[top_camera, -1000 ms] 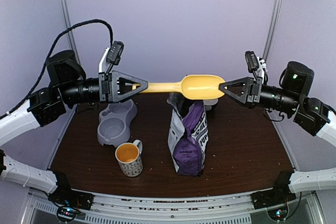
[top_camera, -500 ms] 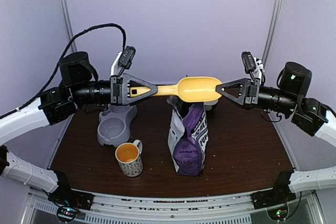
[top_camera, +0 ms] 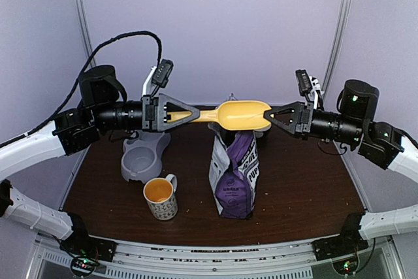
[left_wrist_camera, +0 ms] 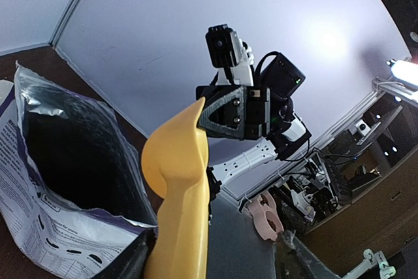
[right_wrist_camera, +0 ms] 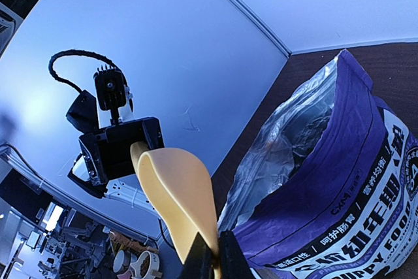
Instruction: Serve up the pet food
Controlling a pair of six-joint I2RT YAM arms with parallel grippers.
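The pet food, small brown dry pellets, does not show to us. We judge that it lies deep in the dark, silver-lined mouth of the tall purple bag (top_camera: 234,174), which stands upright in the middle of the dark brown tabletop (top_camera: 307,174). Just above that open mouth hangs the long yellow plastic scoop (top_camera: 243,114), roughly level, with its bowl to the right. The right pincer (top_camera: 269,115) is closed tight on the tip of the bowl. The left pincer (top_camera: 196,115) has the handle between its fingers, but we cannot tell whether it clamps. We read this as a handover. We would close the left firmly on the handle before the right lets go, or the scoop may drop onto the bag. Left of the bag wait a grey plastic double bowl (top_camera: 140,158) and a patterned mug with orange lining (top_camera: 160,199).
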